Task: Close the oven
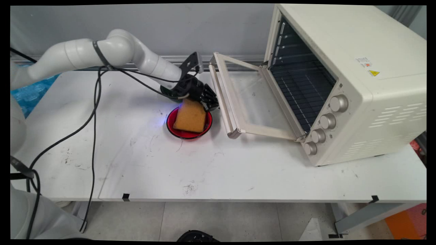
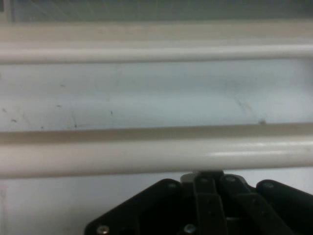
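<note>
Black two-finger gripper [image 1: 210, 102] sits low between the red bowl [image 1: 189, 124] and the open oven door [image 1: 253, 98], just beside the door's handle bar [image 1: 221, 102]. It is closed; in the hand view its linkage meets at the cream handle bar [image 2: 156, 156], which crosses the frame close ahead. The bowl rests on the white table [image 1: 170, 170] and holds a tan slice of bread. The cream toaster oven [image 1: 344, 81] stands at right, door lowered leftward, wire rack [image 1: 303, 92] visible inside.
</note>
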### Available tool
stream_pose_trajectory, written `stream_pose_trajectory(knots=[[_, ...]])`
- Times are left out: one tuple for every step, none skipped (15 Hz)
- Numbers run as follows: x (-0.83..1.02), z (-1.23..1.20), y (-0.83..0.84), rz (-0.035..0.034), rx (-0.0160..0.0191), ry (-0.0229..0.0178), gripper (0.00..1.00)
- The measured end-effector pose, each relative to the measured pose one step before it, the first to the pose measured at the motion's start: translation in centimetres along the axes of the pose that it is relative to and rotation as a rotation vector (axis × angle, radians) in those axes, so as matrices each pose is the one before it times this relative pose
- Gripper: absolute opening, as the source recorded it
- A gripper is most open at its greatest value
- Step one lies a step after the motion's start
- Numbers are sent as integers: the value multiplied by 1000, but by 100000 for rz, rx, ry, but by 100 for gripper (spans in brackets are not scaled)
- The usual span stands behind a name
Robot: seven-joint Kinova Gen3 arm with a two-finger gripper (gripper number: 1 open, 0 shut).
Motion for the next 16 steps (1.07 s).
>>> stream_pose_trajectory(knots=[[60, 343, -82, -332, 183, 78, 0], [73, 376, -90, -380, 227, 83, 0], [78, 337, -89, -362, 264, 93, 0], [101, 353, -104, -411, 323, 101, 0], [95, 310, -95, -390, 307, 97, 0], [93, 274, -75, -333, 291, 88, 0], [124, 229, -51, -344, 239, 156, 0], [99, 184, -32, -271, 173, 116, 0], [78, 114, -21, -209, 114, 95, 0], [117, 142, -25, -303, 173, 125, 0], [78, 73, -22, -271, 152, 114, 0], [127, 77, -22, -350, 174, 116, 0], [165, 42, -19, -441, 195, 154, 0], [170, 32, -15, -437, 175, 206, 0], [171, 10, -13, -473, 165, 153, 0], [242, -13, -15, -528, 204, 199, 0]])
